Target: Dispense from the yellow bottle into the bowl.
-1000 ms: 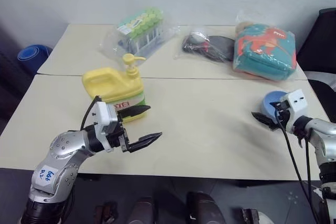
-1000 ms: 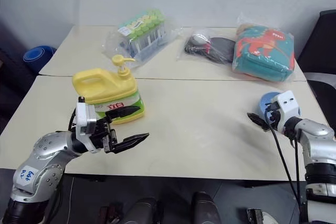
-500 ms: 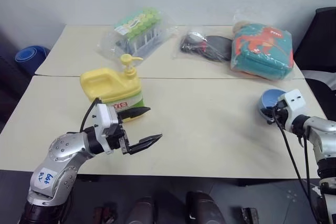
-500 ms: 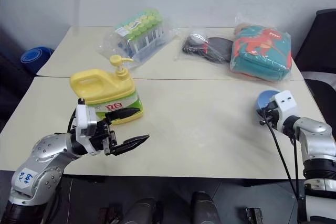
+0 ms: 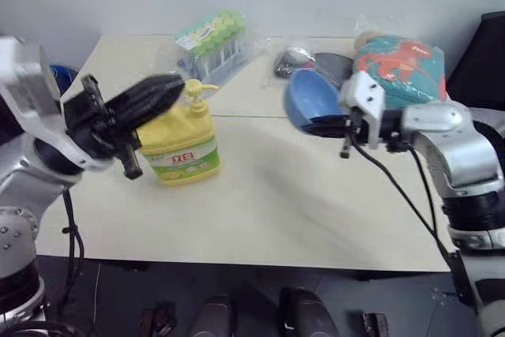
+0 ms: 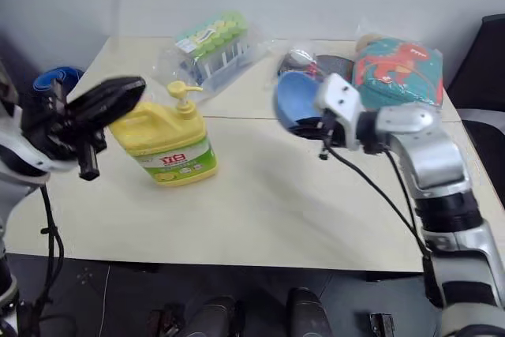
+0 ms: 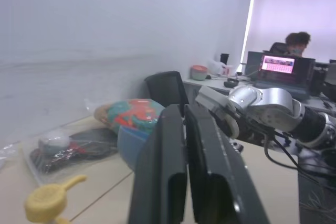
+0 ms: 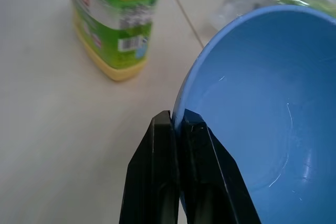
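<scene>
Bowl (image 8: 262, 103) empty, held tilted.

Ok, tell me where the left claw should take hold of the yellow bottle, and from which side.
Probably no hold is needed: the left claw should press the pump head of the yellow bottle down from above. The bottle stands upright on the table with the pump spout pointing right, so that side looks unobstructed. The left claw is shut and can stay shut to press the pump.

Silver arms, black-fingered grippers, black cables
</scene>
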